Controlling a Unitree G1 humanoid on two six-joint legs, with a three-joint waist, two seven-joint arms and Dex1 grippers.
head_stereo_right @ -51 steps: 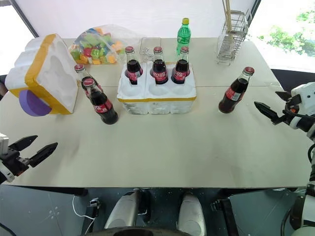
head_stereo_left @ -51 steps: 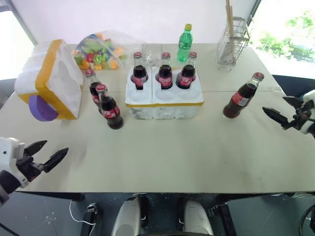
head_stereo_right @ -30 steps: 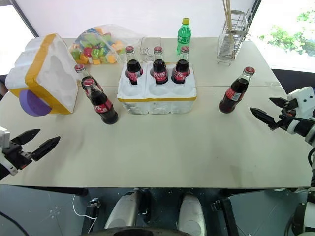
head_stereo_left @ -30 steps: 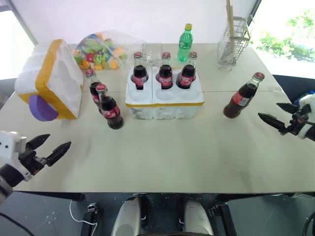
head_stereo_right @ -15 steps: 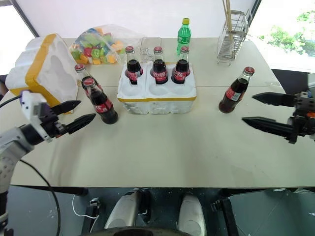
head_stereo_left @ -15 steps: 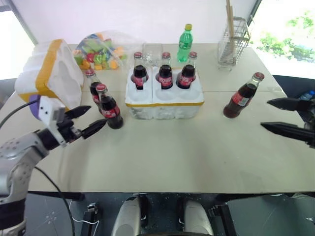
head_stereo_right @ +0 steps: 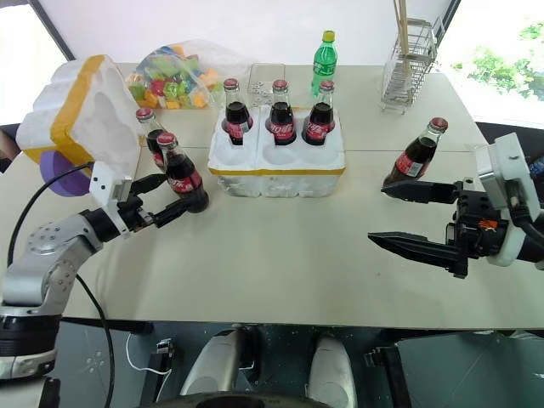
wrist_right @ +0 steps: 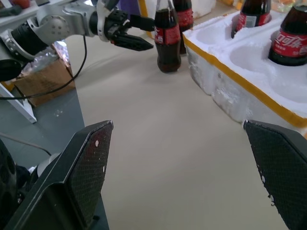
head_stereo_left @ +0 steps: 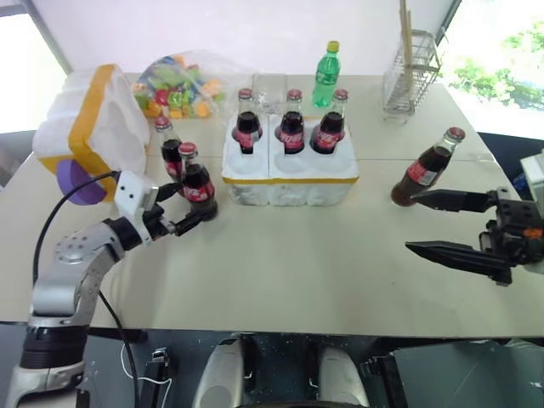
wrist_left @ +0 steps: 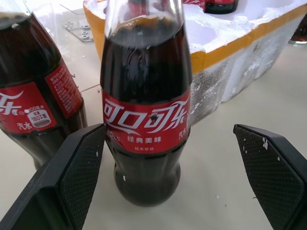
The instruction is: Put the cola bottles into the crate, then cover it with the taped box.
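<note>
Three cola bottles (head_stereo_left: 292, 121) stand in the far wells of the crate (head_stereo_left: 290, 179). Left of the crate, the left gripper (head_stereo_right: 167, 199) spreads wide around a fourth bottle (head_stereo_right: 179, 176), gripping nothing. The right gripper (head_stereo_left: 438, 225), wide open and empty, hovers right of the crate, near the lone bottle (head_stereo_left: 427, 167). The taped box (head_stereo_left: 95, 133) sits far left.

six cola bottles (head_stereo_left: 197, 181), one crate (head_stereo_left: 289, 177), one box (head_stereo_left: 89, 132)

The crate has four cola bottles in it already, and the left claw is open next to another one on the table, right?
Not quite: the crate holds three cola bottles, all in its back row, and the front wells are empty, as the right eye view shows. The rest is right: the left claw is open beside a bottle on the table.
</note>
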